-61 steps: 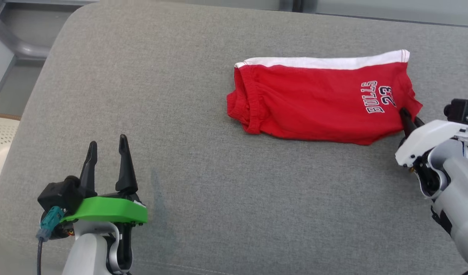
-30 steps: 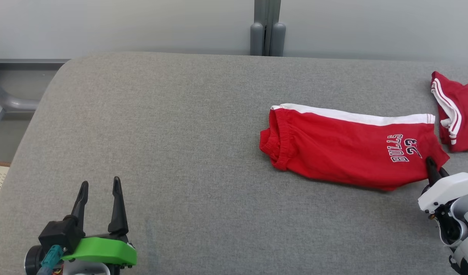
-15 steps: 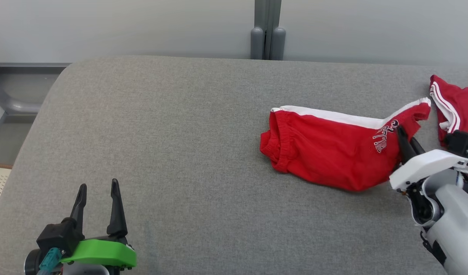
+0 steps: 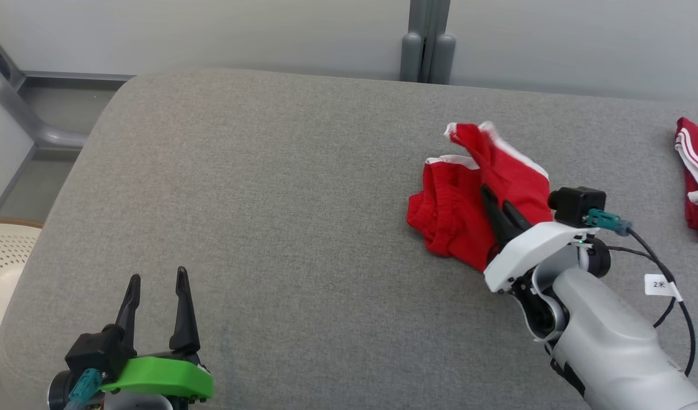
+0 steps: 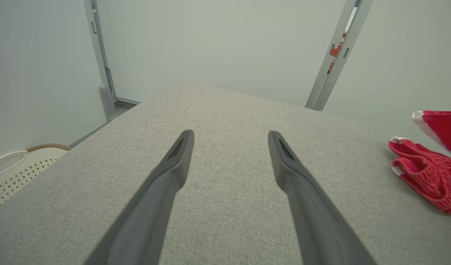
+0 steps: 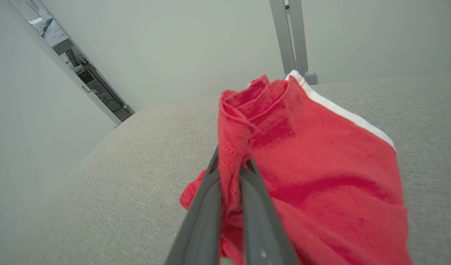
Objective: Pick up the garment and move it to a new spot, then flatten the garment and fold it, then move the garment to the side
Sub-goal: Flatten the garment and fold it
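Mid-fold on the red cotton shorts with a white side stripe [image 4: 447, 213], right of centre on the grey fabric-covered table [image 4: 258, 188]. Hem end raised, pinched between the pressed-together fingers of the right gripper [image 4: 495, 198], over the waistband end. Left gripper [image 4: 157, 275] spread wide, empty, near left. Leaves laying down, likely a second fold, then moving aside. Half a second earlier: hem barely lifted at the right, lettering showing.

Two red garments [image 4: 451, 213] [image 4: 696, 188], two pincers [image 4: 157, 275] [image 4: 495, 199], one basket [image 4: 1, 256]
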Tool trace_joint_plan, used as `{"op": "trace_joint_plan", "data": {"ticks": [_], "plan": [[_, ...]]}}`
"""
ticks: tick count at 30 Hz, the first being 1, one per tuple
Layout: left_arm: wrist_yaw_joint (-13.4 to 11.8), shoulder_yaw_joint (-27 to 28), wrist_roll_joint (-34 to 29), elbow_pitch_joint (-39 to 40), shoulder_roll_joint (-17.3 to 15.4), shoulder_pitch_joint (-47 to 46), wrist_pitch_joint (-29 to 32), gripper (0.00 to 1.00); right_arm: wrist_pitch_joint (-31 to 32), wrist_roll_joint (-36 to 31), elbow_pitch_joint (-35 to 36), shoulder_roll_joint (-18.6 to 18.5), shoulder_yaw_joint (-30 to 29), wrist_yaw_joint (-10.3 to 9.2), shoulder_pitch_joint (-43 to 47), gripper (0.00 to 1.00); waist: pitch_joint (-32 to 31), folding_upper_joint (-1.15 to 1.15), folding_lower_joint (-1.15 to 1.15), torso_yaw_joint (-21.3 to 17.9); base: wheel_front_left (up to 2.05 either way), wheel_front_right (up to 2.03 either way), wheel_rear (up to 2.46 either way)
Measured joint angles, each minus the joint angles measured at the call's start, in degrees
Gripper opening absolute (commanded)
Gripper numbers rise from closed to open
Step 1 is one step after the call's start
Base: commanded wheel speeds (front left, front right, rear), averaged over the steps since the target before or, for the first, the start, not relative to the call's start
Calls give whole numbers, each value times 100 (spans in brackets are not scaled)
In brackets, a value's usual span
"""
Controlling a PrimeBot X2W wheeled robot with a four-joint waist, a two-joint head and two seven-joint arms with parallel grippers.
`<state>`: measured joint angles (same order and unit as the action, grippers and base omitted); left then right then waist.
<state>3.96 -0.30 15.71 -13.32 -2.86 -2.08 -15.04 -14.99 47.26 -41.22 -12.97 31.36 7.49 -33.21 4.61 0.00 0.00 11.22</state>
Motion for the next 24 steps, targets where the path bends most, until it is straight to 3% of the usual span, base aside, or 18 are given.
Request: {"op": "trace_joint_plan", "data": {"ticks": [7, 8, 10, 16, 24], "plan": [[-43, -26, 89, -12, 0, -16, 0, 100, 0, -133, -299, 412, 196, 0, -3, 0, 94, 0, 0, 98, 0, 0, 0], [-45, -41, 97, -15, 0, -20, 0, 100, 0, -161, -363, 460, 204, 0, -1, 22, 101, 0, 0, 103, 0, 0, 0], [-53, -69, 108, -24, 0, -32, 0, 100, 0, -153, -368, 543, 199, 0, 0, 100, 111, 0, 0, 109, 0, 0, 0], [-93, -84, 132, -52, 0, -53, 0, 100, -1, -163, -108, 479, 14, 0, 67, 100, 100, 0, 0, 70, 0, 0, 0], [-93, -63, 113, -36, 0, -51, 0, 100, -5, -416, 677, -74, -1013, 0, 673, 100, 8, 0, 0, -32, 0, 0, 0]]}}
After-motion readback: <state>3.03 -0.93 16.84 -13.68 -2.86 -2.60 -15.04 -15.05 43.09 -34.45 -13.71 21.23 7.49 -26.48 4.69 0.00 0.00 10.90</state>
